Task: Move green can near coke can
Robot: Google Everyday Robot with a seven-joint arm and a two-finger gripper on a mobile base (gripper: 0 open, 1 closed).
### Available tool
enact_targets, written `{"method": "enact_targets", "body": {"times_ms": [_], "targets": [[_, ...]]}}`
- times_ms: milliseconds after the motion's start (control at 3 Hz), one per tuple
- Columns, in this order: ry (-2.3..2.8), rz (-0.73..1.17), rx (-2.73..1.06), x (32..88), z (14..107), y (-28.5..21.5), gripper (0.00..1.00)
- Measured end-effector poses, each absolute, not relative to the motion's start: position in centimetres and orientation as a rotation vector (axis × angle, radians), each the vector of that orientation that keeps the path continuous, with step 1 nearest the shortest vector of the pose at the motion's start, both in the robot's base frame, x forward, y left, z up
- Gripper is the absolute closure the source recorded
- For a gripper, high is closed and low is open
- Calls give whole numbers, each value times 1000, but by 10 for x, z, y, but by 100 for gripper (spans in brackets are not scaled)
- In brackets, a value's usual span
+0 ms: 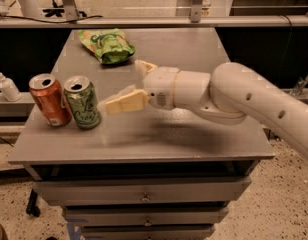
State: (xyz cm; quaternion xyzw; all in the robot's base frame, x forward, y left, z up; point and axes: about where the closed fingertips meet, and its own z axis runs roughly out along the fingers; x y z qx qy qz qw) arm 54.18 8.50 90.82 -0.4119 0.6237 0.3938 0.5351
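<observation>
The pincer [123,85] is seen spread apart and empty, held just right of the green can [83,102], low over the table [194,134]. The green can is found upright at the near left of the table, just beside the coke can [49,100] on its right, so the move is judged as good as done, with only the clearing of the arm left. Dark script on a green wall and a silver top are shown, and no dent can be made out.

A green snack bag [108,45] lies on the grey table [194,134], beyond the gripper [123,85].
</observation>
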Motion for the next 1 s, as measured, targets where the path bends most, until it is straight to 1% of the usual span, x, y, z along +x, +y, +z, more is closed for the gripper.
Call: {"method": "enact_targets", "body": {"times_ms": [333, 667, 1000], "targets": [[1449, 905, -993, 567, 929, 22, 0], [1427, 852, -1001, 587, 952, -30, 0], [1410, 841, -1000, 589, 963, -36, 0]]}}
